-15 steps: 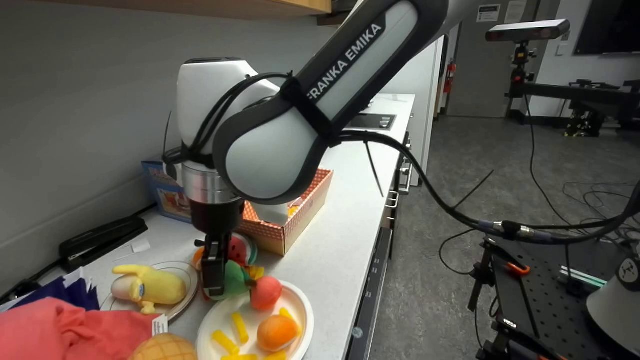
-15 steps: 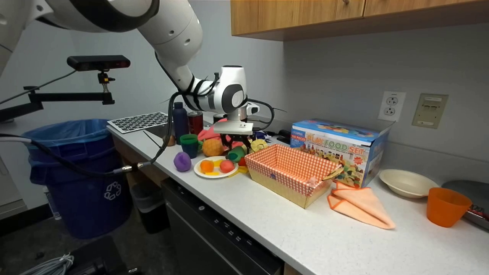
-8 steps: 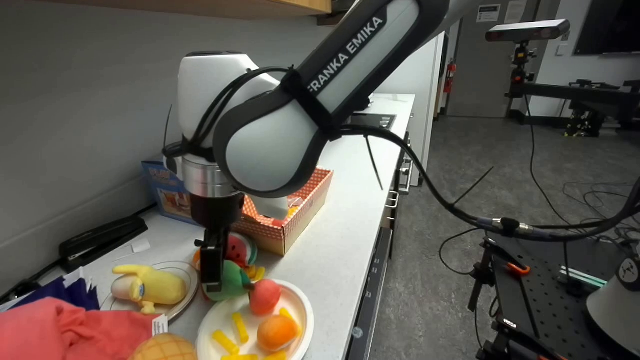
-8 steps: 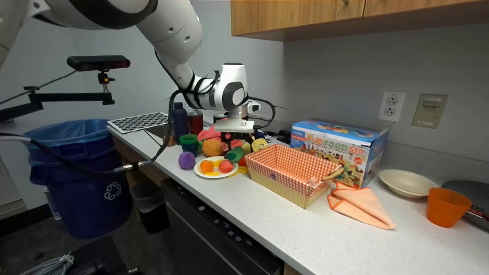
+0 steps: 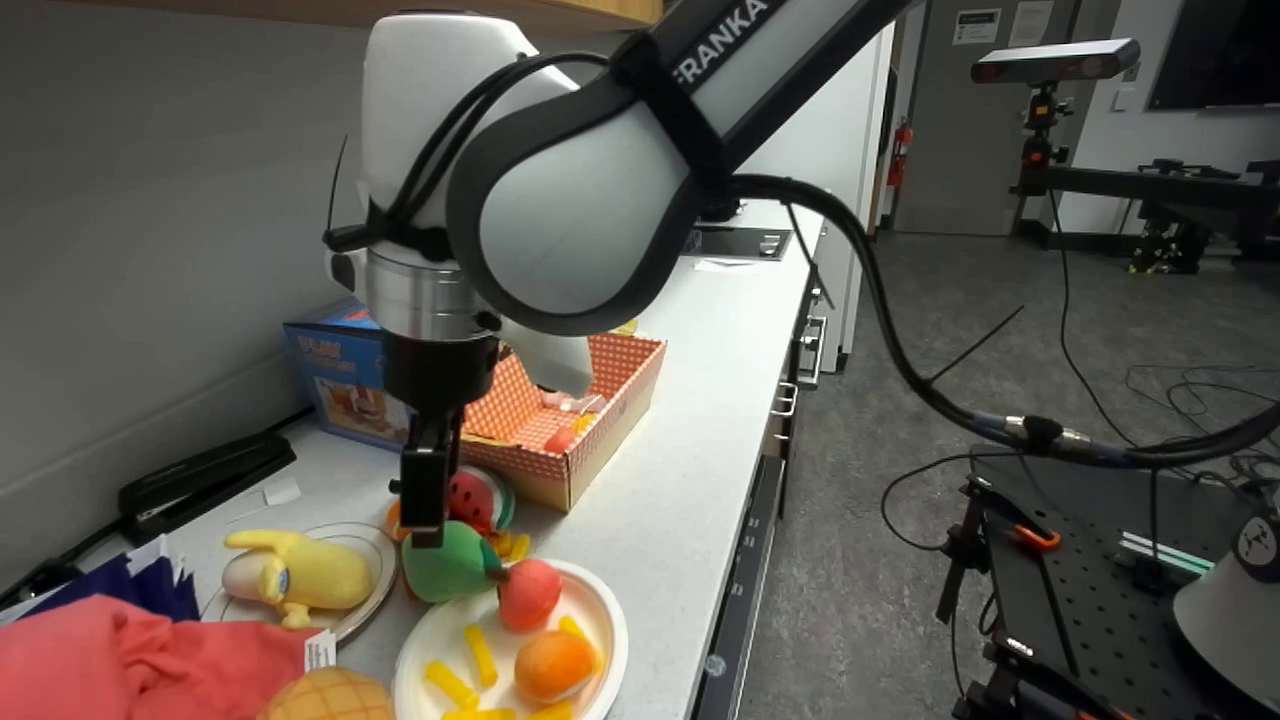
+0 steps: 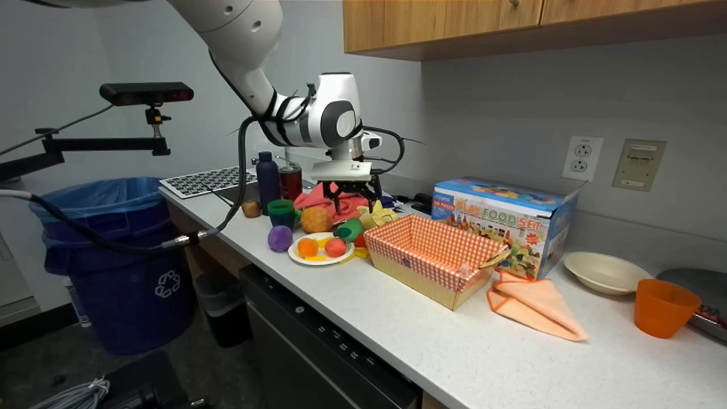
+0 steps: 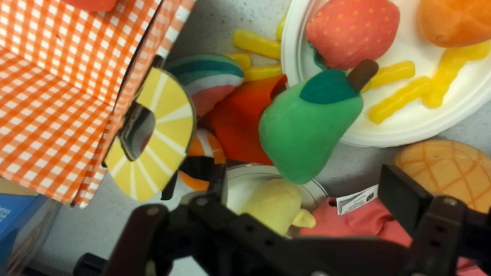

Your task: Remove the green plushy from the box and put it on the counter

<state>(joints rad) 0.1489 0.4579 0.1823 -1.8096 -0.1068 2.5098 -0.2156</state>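
Note:
The green plushy (image 5: 452,563) is pear-shaped, with a dark leaf and brown stem. It lies outside the box, tilted on an orange-red piece, its stem end over a white plate's rim. It also shows in an exterior view (image 6: 350,229) and the wrist view (image 7: 310,126). The box (image 5: 612,445), orange-checked inside, stands beside it, also in an exterior view (image 6: 420,275) and the wrist view (image 7: 53,115). Both are on the white counter (image 6: 363,318). My gripper (image 6: 354,209) is open and empty above the plushy; in the wrist view (image 7: 307,188) its fingers are wide apart.
A white plate (image 5: 612,640) holds a strawberry, an orange and yellow sticks. A yellow plush (image 5: 320,575) lies on another plate. A red cloth (image 5: 170,660), watermelon toy (image 5: 478,500), purple ball (image 6: 280,238) and blue carton (image 6: 500,221) are near. A wooden cabinet (image 6: 454,25) hangs above.
My gripper has risen away from the green plushy, still open. The plushy has not visibly moved. The purple ball has shifted slightly toward the white plate.

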